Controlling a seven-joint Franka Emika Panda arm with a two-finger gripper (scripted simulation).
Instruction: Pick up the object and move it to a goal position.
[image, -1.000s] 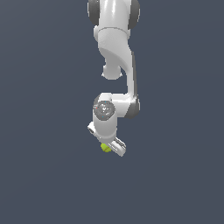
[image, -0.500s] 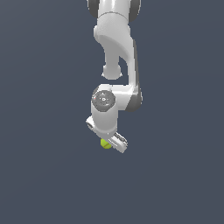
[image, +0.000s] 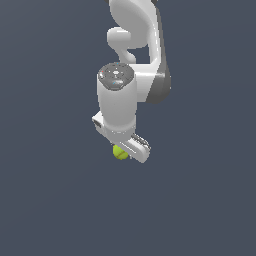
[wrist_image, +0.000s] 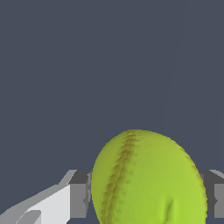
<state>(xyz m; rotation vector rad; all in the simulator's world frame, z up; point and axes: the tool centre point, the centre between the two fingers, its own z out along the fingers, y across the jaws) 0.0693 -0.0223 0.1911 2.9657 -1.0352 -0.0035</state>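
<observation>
Gripper (image: 121, 151) fingers (wrist_image: 78, 194) closed against yellow-green ball (wrist_image: 148, 179), holding it between pads; ball mostly visible under white hand in exterior view, lower edge cropped in wrist view

The ball (wrist_image: 148, 179) is yellow-green with a reddish-brown stitched seam curving down it. The gripper (image: 122, 150) is white with dark grey finger pads (wrist_image: 79, 194). The ground (image: 50, 190) is plain slate grey.

open grey floor (image: 50, 200), ball (image: 120, 152) filling jaws
</observation>
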